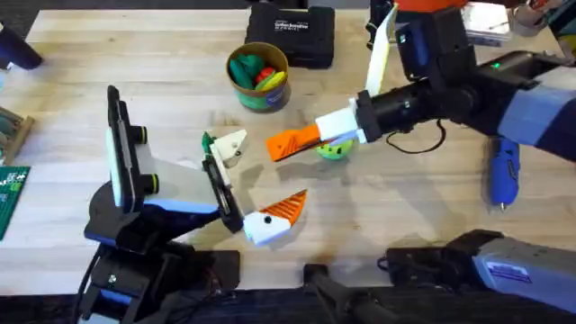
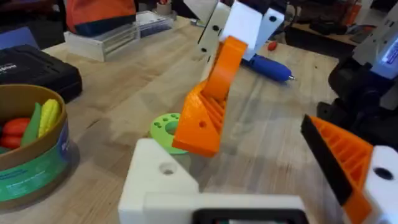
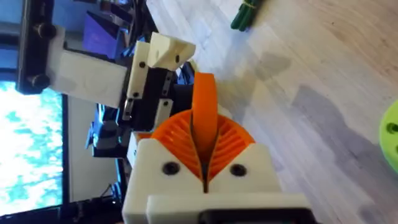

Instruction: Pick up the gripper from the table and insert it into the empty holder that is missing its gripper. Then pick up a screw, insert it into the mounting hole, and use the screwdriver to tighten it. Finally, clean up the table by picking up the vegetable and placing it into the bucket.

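Several colourful toy pieces inside the bucket (image 1: 257, 76)

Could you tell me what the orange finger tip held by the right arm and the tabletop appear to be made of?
The orange finger tip looks like matte plastic, probably 3D-printed: ribbed face, sharp moulded edges, uniform colour. The tabletop looks like pale wood with a smooth finish, showing plank seams and grain.

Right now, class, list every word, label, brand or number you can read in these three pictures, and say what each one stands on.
None can be read.
Black case: pale lettering on its lid, too blurred to read.
Bucket: a mark on its green band, too small to read.
Green circuit board: white markings, illegible.
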Available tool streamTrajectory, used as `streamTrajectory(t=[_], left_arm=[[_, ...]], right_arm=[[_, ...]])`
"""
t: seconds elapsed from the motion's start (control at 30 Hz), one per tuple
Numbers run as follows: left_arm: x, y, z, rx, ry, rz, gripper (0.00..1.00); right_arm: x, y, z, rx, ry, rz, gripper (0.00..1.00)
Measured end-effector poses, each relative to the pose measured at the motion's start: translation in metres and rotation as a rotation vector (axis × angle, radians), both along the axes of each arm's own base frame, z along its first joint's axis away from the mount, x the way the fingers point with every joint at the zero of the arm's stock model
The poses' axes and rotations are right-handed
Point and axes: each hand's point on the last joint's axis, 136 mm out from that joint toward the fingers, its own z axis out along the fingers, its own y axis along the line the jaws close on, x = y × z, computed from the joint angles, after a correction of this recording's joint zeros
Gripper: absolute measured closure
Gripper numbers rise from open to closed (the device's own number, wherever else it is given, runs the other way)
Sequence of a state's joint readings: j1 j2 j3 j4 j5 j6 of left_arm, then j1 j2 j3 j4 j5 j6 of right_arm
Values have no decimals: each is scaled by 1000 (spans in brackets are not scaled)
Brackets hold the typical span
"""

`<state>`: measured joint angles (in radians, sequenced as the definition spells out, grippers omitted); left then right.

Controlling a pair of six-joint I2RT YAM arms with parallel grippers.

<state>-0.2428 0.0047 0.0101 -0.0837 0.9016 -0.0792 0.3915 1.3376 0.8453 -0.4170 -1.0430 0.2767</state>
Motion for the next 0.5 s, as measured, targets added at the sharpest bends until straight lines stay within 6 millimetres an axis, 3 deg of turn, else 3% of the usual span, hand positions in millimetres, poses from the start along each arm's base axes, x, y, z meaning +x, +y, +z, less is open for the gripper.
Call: streamTrajectory(t=[0.27, 0.5], left_arm=[[0, 0, 0, 0, -1, 0, 15], [0, 0, 0, 0, 0, 0, 15]], right_arm=[[8, 19, 0, 132, 123, 32, 986], [-1, 27, -4, 155, 248, 71, 986]])
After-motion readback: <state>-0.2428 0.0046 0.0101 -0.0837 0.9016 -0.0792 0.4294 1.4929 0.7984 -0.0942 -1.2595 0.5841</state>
